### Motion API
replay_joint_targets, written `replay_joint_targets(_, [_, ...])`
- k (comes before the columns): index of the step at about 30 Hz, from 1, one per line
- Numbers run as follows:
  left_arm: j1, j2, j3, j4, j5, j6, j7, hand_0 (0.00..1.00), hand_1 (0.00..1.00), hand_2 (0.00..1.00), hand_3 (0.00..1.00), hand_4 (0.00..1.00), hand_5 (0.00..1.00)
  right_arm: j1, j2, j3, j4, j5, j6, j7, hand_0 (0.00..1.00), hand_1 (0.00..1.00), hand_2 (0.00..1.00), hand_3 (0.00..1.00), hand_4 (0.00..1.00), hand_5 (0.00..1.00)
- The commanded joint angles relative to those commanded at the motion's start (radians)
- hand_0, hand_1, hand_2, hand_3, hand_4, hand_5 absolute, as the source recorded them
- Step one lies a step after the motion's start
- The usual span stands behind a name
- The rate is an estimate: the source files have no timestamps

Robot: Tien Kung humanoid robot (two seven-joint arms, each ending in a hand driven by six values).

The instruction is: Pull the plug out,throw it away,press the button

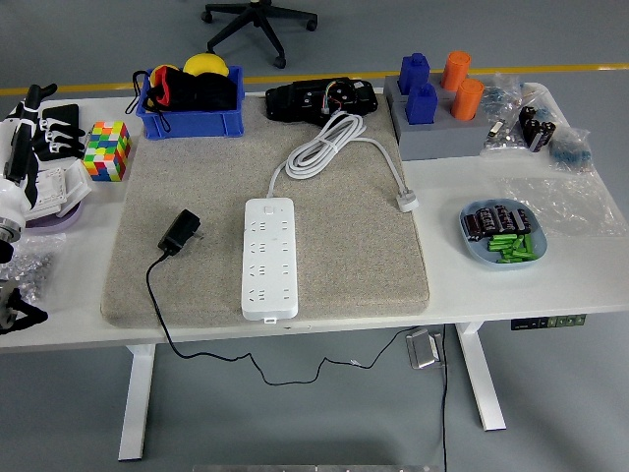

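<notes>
1. The black plug (pixel 181 232) is lying loose on the grey mat (pixel 344 206), just left of the white power strip (pixel 268 258) and not touching it. Its thin black cable (pixel 197 349) runs off the mat's front-left corner and droops below the table edge.
2. The power strip sits lengthwise in the middle of the mat, none of its sockets occupied. Its own white cord (pixel 324 143) is coiled up at the far end, and the white plug (pixel 407 204) on it rests on the mat to the right.
3. The strip's button looks like it's at the near end of the strip, but it's too small to say for sure.
4. The left hand (pixel 29 147) is way over at the left edge of the table, raised, fingers stretched out and apart, holding nothing. It's well clear of the plug.
5. Just beside that hand there's a colourful cube (pixel 106 149); behind the mat a blue bin (pixel 192 120) with black and yellow stuff in it.
6. Over on the right: a grey block (pixel 437 133) with blue and orange pegs, plus a light blue dish (pixel 503 236) of batteries.
</notes>
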Motion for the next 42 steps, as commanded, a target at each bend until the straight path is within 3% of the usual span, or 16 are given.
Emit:
replay_joint_targets(10, [-0.003,0.003,-0.001,-0.005,-0.032,0.012,-0.008,0.919,0.930,0.919,0.985,0.930,0.998,0.006,-0.003,-0.005,0.001,0.001,0.000,0.000,0.785,0.746,0.744,0.744,0.797,0.783])
replay_joint_targets(11, [-0.002,0.003,0.000,-0.005,-0.032,0.014,-0.009,0.881,0.891,0.874,0.978,0.921,0.998,0.006,-0.004,-0.005,0.001,0.001,0.000,0.000,0.785,0.745,0.744,0.744,0.797,0.783])
replay_joint_targets(17, [-0.004,0.007,0.007,-0.008,-0.025,0.020,-0.009,0.867,0.865,0.855,0.977,0.916,0.998,0.006,-0.009,-0.012,-0.002,0.000,0.001,-0.001,0.785,0.746,0.744,0.744,0.797,0.782])
replay_joint_targets(42, [-0.002,0.032,0.032,-0.031,-0.018,0.020,-0.003,0.834,0.803,0.837,0.973,0.887,0.998,0.024,-0.031,-0.053,-0.002,0.007,0.001,-0.001,0.785,0.746,0.743,0.743,0.796,0.782])
